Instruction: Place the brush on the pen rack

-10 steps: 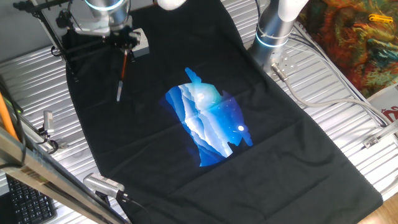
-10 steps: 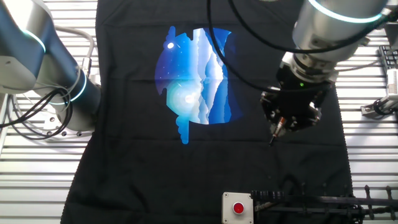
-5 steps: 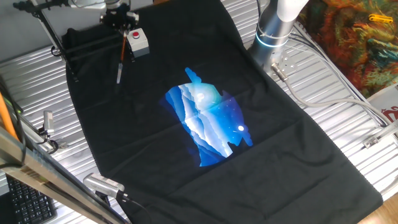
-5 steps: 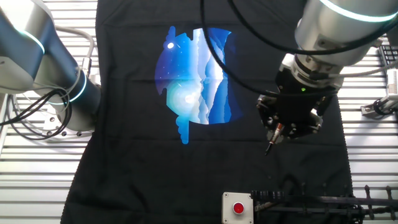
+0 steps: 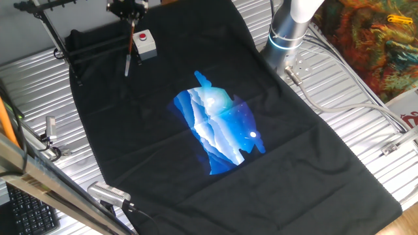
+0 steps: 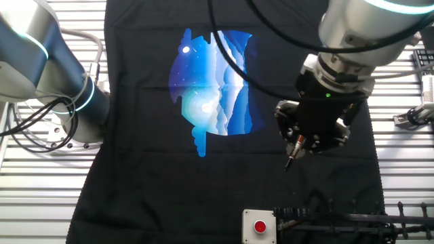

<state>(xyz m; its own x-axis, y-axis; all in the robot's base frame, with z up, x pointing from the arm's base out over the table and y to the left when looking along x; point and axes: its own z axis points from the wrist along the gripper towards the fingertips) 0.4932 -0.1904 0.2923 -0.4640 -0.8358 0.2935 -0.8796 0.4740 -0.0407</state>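
The brush (image 5: 129,53) is held by the pincer (image 5: 129,11), closed on its upper end, and hangs almost upright above the black cloth (image 5: 274,170) on the table (image 5: 366,98). It is suspended just beside the grey box with a red button (image 5: 144,43), near the pen rack (image 5: 49,29) at the far left.

We see the gripper (image 5: 128,9) cut by the top edge, so its jaws stay unclear. In the other fixed view its body hides part of the brush (image 6: 291,156). The pen rack (image 6: 339,220) is cut below.
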